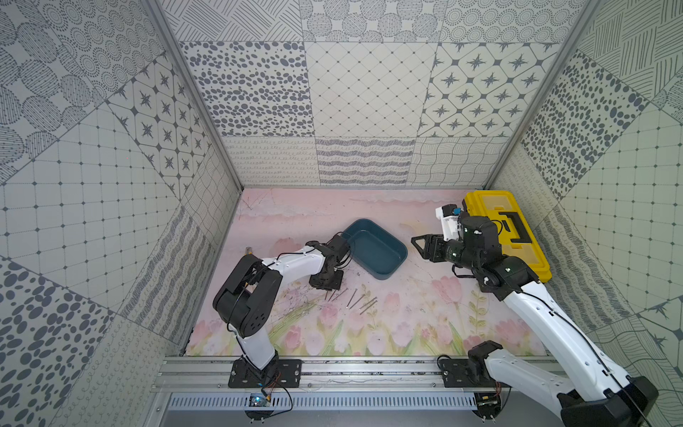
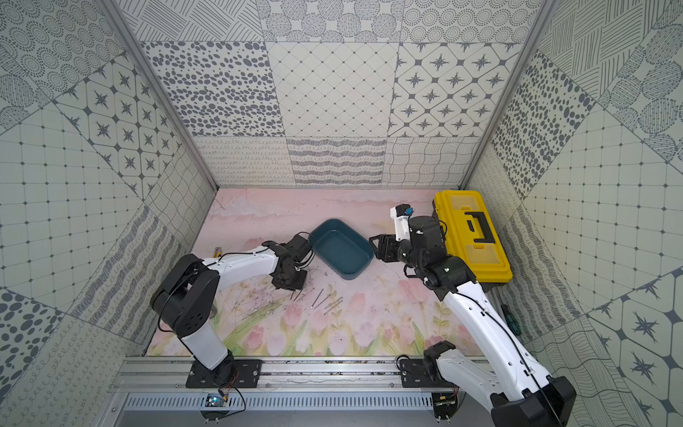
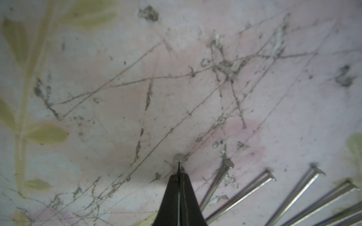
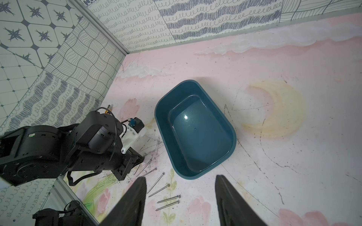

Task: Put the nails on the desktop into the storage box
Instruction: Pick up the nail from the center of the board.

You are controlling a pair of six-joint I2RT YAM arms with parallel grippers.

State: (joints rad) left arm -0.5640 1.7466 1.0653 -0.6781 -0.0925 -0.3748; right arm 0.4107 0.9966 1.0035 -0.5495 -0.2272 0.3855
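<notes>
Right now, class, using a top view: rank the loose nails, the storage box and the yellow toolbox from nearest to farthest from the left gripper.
1. loose nails: lying right beside the left gripper, on its side toward the table's middle.
2. storage box: just beyond the gripper, toward the back wall.
3. yellow toolbox: along the far right edge, behind the other arm.
</notes>
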